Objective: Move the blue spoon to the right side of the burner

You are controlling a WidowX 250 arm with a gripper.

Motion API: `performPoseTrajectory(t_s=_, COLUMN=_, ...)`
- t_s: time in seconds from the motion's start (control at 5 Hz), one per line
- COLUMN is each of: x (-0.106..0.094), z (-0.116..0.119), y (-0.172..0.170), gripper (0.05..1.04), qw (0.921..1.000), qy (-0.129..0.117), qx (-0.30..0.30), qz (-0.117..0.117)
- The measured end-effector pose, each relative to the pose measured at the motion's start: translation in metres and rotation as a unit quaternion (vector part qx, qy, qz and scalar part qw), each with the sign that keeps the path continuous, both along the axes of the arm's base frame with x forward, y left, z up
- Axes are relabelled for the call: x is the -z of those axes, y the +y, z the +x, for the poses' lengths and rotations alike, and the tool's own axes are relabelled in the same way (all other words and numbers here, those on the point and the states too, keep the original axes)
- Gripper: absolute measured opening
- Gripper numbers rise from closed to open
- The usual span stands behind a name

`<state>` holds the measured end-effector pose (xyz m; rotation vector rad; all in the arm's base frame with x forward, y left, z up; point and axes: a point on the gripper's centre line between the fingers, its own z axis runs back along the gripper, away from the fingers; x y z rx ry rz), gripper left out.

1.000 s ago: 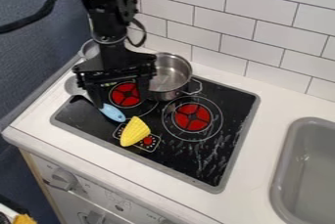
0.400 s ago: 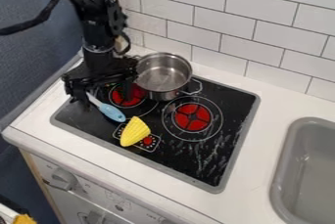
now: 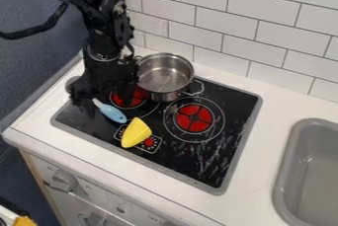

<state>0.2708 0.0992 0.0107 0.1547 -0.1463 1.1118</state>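
The fingers of the black gripper (image 3: pixel 109 106) stood apart, unclenched, above the left end of the black glass cooktop (image 3: pixel 214 148), with part of the blue-handled spoon (image 3: pixel 113 114) between them in view. That spoon lay left of the left burner (image 3: pixel 135 102), its handle pointing toward the yellow toy corn cob (image 3: pixel 137 132). Farther out were the stainless-steel pot (image 3: pixel 163 95), the right burner (image 3: pixel 194 118) and, well apart, the gray sink (image 3: pixel 290 170).

My gripper (image 3: pixel 108 102) is black, the spoon (image 3: pixel 113 114) pale blue at its handle. I see a yellow ridged toy (image 3: pixel 137 132), black stovetop (image 3: pixel 191 163) with grey edging, red burners (image 3: pixel 193 118) crossed in black, white tiles (image 3: pixel 255 23) in grey-lined brickwork, a silver pot (image 3: pixel 163 75) and a grey sink (image 3: pixel 284 173).
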Motion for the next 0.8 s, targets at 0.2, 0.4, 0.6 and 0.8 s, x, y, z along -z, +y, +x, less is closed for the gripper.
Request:
performPoseTrajectory(t_s=0.2, x=0.009, z=-0.002, y=-0.004, gripper=1.0, qw=0.9998, qy=0.012, qx=-0.016, qz=-0.004)
performPoseTrajectory(t_s=0.4, x=0.019, z=-0.003, y=-0.007, gripper=1.0, qw=0.9995, qy=0.017, qx=-0.024, qz=-0.014)
performPoseTrajectory(t_s=0.6, x=0.021, z=0.003, y=-0.007, gripper=0.945, qw=0.9995, qy=0.013, qx=-0.02, qz=-0.02)
performPoseTrajectory(t_s=0.8, x=0.023, z=0.009, y=-0.008, gripper=0.649, qw=0.9994, qy=-0.011, qx=-0.022, qz=-0.022)
